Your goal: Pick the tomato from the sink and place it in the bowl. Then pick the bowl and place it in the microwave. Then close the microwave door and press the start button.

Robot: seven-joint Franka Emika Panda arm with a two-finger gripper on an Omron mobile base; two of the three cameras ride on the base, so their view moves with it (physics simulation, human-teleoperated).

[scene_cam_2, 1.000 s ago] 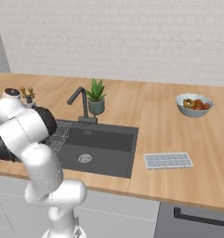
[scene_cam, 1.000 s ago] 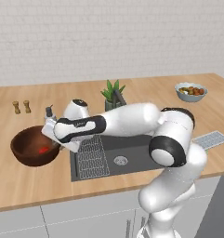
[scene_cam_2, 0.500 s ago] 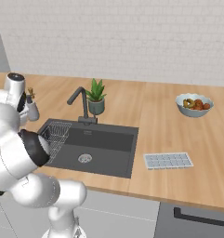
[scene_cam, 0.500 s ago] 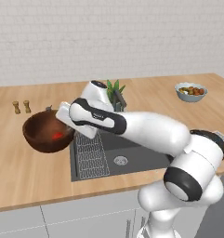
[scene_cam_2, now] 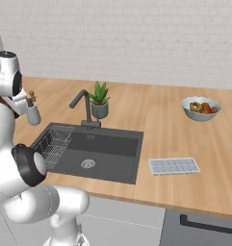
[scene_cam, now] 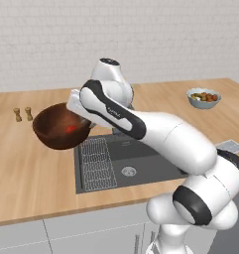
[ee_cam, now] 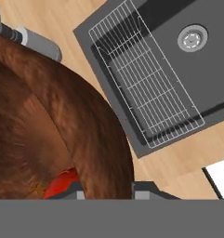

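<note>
Left base view | arm stretched left | claw clamped on bowl rim | tomato inside

1. In the hand view, the bowl runs off the left and bottom edges; one stretch of its thick wall shows.
2. The tomato there is a red sliver, mostly behind the bowl's wall.
3. The claw is mostly hidden behind the white hand in the left base view, fingertips just showing.
4. The faucet is mostly behind the arm.
</note>
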